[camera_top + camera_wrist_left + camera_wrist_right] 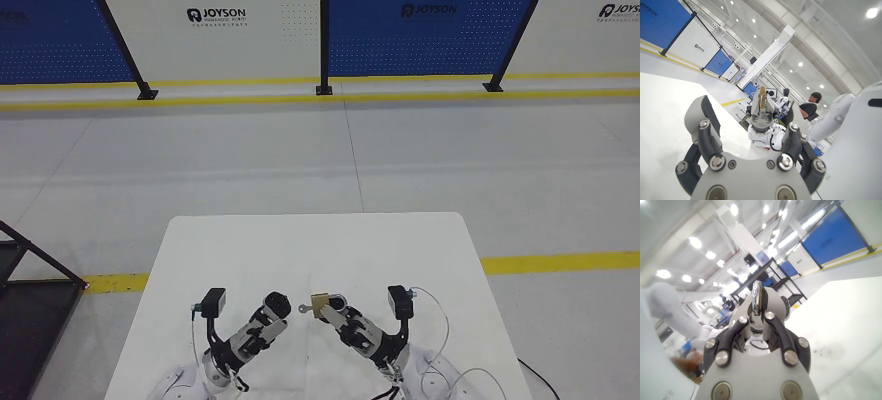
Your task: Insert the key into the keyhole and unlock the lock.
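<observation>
at the near edge of the white table (300, 250), the right gripper (327, 309) is clamped on the brass lock (321, 304). the lock's long axis runs side to side, shackle toward the robot's right. the key (304, 309) juts level from its other end, pointing at the left gripper (277, 303), whose fingers (706, 111) are spread wide just beside it, holding nothing. blue barriers (420, 35) stand beyond.

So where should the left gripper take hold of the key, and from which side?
Probably by its head, the end sticking out from the brass lock that the right gripper clamps. The key points toward the open left gripper, so come straight along it from that side, with the fingers closing on either side of the head.
</observation>
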`<state>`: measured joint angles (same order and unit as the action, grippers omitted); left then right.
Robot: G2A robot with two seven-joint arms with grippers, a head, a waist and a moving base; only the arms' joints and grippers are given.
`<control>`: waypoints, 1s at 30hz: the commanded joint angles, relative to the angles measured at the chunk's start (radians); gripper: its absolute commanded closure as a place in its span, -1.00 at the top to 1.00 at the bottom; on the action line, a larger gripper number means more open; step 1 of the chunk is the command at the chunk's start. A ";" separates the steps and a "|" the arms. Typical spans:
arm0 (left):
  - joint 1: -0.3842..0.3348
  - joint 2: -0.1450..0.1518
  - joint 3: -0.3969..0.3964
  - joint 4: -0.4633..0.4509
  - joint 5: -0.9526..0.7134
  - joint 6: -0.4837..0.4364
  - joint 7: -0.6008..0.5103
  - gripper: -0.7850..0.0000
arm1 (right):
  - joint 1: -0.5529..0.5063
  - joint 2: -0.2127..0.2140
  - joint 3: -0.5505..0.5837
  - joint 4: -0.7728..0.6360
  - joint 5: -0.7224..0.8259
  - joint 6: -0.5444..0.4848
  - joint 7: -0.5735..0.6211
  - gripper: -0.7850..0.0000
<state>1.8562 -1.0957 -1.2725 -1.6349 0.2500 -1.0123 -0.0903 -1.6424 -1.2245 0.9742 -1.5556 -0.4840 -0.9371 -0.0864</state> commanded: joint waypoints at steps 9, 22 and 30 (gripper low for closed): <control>-0.019 0.020 0.020 0.002 -0.033 0.000 -0.033 -0.18 | 0.013 -0.002 -0.011 0.008 0.013 0.022 0.022 -1.00; -0.033 0.023 0.039 0.013 0.124 0.000 0.082 -0.33 | 0.020 -0.004 -0.021 0.017 0.016 0.040 0.033 -1.00; -0.045 0.022 0.067 0.034 0.206 0.000 0.161 -0.81 | 0.022 -0.006 -0.028 0.022 0.012 0.050 0.031 -1.00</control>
<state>1.8125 -1.0738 -1.2087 -1.6030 0.4491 -1.0123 0.0621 -1.6207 -1.2305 0.9469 -1.5347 -0.4721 -0.8889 -0.0551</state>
